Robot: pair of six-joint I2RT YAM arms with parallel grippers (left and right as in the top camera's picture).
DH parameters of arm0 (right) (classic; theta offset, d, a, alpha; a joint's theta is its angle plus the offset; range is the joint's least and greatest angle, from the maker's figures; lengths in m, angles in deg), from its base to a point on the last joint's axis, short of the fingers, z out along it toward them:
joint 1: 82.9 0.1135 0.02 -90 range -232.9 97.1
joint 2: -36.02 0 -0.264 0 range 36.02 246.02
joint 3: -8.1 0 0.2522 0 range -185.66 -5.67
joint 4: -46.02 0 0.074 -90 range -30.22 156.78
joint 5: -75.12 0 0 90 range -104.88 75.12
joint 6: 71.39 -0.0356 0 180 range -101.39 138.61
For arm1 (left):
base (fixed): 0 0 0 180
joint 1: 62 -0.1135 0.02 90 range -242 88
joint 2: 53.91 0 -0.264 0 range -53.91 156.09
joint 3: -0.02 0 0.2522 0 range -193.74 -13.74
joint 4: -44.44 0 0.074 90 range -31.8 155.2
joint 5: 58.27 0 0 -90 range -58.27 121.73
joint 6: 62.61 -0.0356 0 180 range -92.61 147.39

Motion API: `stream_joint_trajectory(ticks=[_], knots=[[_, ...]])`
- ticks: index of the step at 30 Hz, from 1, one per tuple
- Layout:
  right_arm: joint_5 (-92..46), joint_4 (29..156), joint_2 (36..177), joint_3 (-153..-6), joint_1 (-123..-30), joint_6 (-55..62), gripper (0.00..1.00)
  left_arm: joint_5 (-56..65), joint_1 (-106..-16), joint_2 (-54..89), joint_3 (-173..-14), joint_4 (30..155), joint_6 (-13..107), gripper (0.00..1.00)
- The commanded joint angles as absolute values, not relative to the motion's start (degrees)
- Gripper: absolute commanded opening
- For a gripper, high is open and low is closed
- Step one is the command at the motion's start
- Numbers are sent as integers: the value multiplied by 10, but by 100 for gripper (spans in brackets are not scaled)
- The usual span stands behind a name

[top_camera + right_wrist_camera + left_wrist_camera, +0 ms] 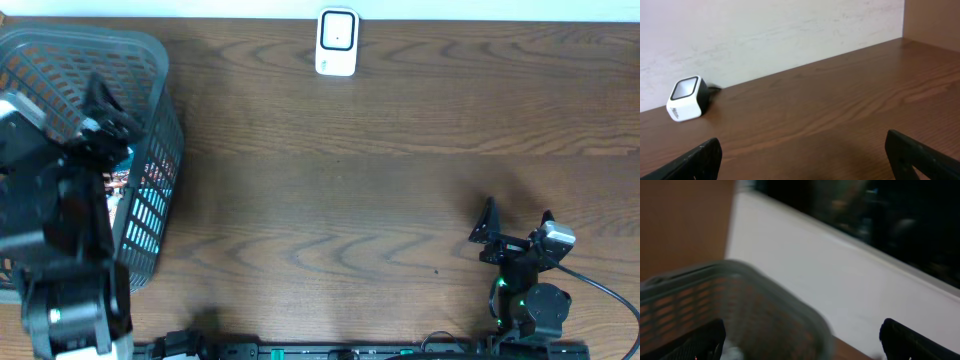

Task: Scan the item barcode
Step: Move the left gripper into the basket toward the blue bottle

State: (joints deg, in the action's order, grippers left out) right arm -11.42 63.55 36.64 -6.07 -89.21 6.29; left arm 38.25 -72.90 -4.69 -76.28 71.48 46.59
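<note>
Where the grey plastic basket (150,60) fills the left edge of the overhead view, the left gripper (807,347) hangs over its rim with its fingers (700,342) spread wide and nothing between them. Inside the basket, just beside the arm, an item (122,180) in teal and red shows; its print is too blurred to read and no barcode can be made out. At the top centre of the brown wooden table (350,200) stands the scanner (337,42), white with a dark window. The right wrist view shows small dark lettering low on its side, too small to read. In the lower right the right gripper (517,222) is parted wide and empty, well apart from the scanner.
</note>
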Motion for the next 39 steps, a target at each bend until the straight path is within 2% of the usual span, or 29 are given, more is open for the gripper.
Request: stream_joint_trajectory(ticks=[1, 7, 10, 12, 17, 24, 29, 34, 39], knots=[[-109, 637, 363, -60, -893, 71, 99, 493, -732, 7, -796, 714, 521, 98], [-109, 637, 363, -60, -893, 71, 99, 518, -757, 116, -864, 784, 658, 98], [-109, 637, 363, -60, -893, 71, 99, 469, -765, 159, -887, 765, 646, 98], [-109, 637, 363, -60, -893, 71, 99, 381, -765, 176, -887, 753, 632, 98], [-109, 637, 363, -60, -893, 71, 99, 367, -773, 199, -887, 748, 618, 98], [-109, 637, 363, -60, -893, 71, 99, 354, -851, 217, -887, 802, 842, 98], [-109, 637, 363, -60, -893, 71, 99, 141, -908, 309, -887, 747, 879, 98], [-109, 637, 363, -60, -893, 71, 99, 86, -909, 360, -887, 735, 917, 98], [-109, 637, 363, -60, -893, 71, 99, 30, -909, 375, -887, 783, 954, 98]])
